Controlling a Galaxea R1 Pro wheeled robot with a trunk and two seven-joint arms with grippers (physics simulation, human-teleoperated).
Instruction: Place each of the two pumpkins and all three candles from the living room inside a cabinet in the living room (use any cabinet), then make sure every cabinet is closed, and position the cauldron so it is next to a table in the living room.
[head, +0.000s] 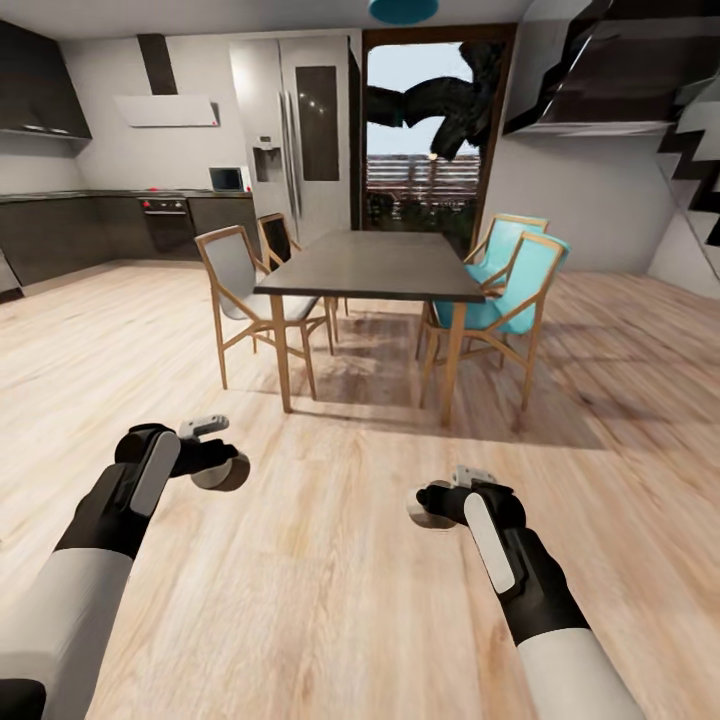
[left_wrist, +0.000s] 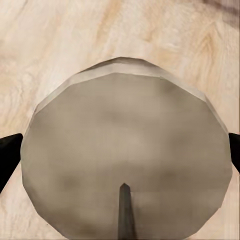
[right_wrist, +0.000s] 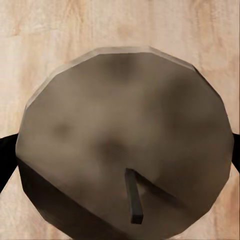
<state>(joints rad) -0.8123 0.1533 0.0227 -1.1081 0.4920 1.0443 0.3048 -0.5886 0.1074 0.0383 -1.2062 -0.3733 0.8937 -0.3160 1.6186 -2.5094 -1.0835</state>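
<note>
The left gripper (head: 222, 465) is clamping a candle (head: 221, 470); in the left wrist view that candle (left_wrist: 127, 155) is sitting top-up between the dark fingertips (left_wrist: 9, 152) at either edge, its short wick pointing at the camera. The right gripper (head: 432, 505) is holding a second candle (head: 430, 508) the same way, with the candle (right_wrist: 125, 140) pinched between its fingers (right_wrist: 7, 155). Both arms are hanging low over the wood floor (head: 330, 560), well apart from each other.

The step in hand looks like carrying the two candles to a cabinet, so the robot is probably best off keeping both grips firm and both wrists level while the base is turning and rolling, with the candles held clear of the body and of each other.

Ahead, a dark dining table (head: 370, 265) is standing in the way, with one grey chair and one black chair on its left and two teal chairs (head: 510, 285) on its right. Beyond are a fridge (head: 295, 130), a kitchen counter with an oven (head: 167, 222), a glass door (head: 425, 130) and a staircase (head: 690, 150) at the right. The base is going to need to steer around the table and chairs.
</note>
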